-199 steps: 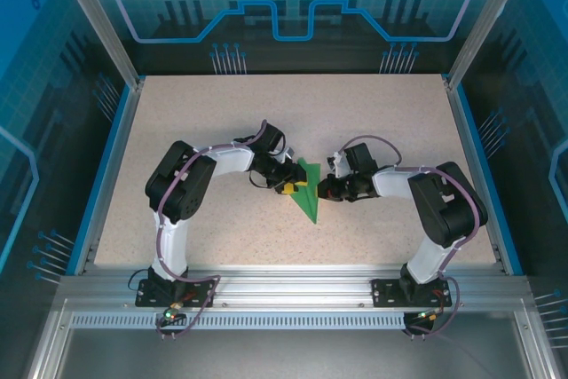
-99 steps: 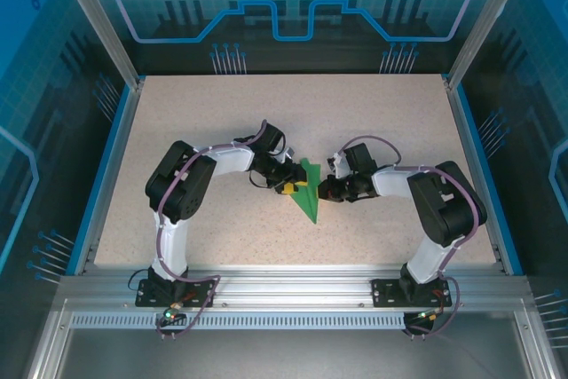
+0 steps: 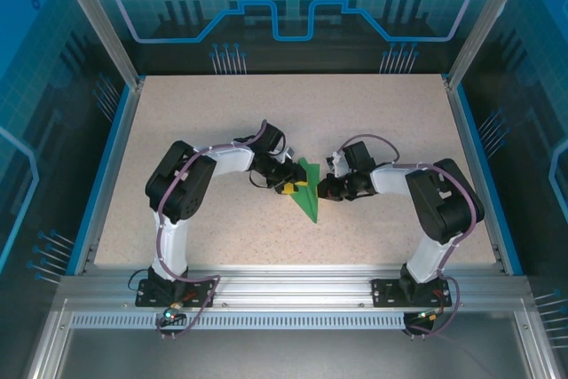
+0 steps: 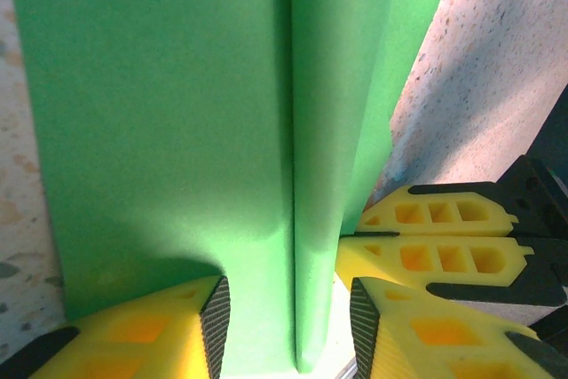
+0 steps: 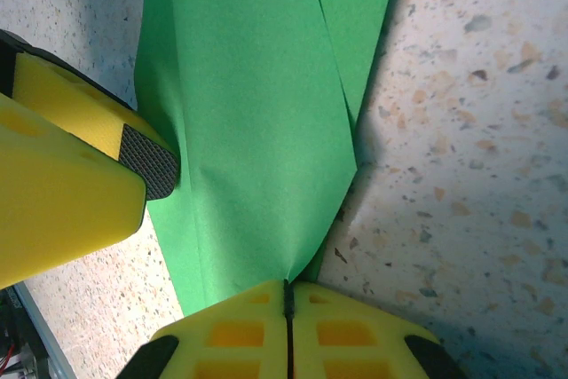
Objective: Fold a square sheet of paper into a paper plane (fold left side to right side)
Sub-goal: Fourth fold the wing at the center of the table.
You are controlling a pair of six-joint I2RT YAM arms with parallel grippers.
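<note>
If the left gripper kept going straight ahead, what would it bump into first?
The paper. Its raised fold stands between the left gripper's open fingers, so it would push along that. The right gripper, pinching the paper's edge, sits off to one side and would probably be missed.

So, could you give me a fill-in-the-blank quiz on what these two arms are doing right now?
The folded paper on the speckled table is ___ in colour.
The right gripper is pinched ___ on the paper's edge.
The left gripper has its jaws ___, astride the paper.
Missing words: green; shut; open.
</note>
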